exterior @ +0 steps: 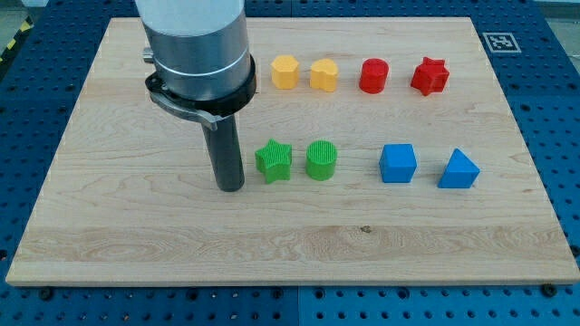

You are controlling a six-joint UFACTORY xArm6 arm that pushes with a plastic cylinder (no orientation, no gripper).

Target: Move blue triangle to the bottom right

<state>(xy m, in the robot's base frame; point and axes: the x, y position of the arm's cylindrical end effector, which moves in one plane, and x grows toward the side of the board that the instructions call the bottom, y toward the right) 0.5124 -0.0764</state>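
The blue triangle lies at the view's right on the wooden board, just right of a blue cube. My tip rests on the board left of centre, right beside the green star on its left. The tip is far to the left of the blue triangle, with the green star, the green cylinder and the blue cube between them.
Along the view's top stand a yellow hexagon, a yellow heart-like block, a red cylinder and a red star. The arm's grey body covers the board's top left. A marker tag sits off the top right corner.
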